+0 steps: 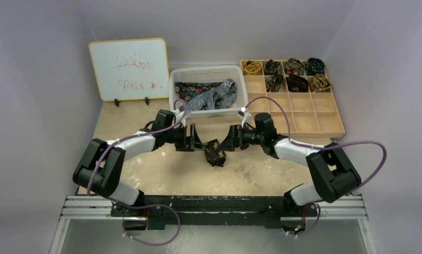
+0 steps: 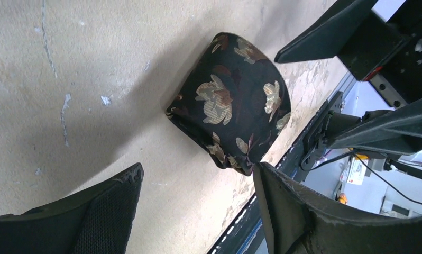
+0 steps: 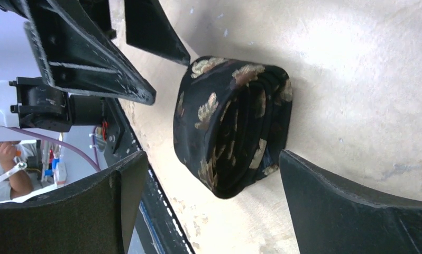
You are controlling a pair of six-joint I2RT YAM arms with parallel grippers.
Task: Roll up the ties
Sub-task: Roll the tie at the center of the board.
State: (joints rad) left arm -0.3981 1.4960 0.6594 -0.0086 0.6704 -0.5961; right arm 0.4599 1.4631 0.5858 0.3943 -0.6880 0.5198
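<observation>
A rolled dark tie with gold-brown flowers lies on the table between my two grippers. In the left wrist view it sits just ahead of my open left gripper, whose right fingertip is right at its lower edge. In the right wrist view the coil's end faces the camera, ahead of my open right gripper. From above, the left gripper and right gripper stand on either side of the roll, neither holding it.
A white basket at the back holds loose ties. A wooden compartment tray at the back right has several rolled ties in its far cells. A whiteboard stands at the back left.
</observation>
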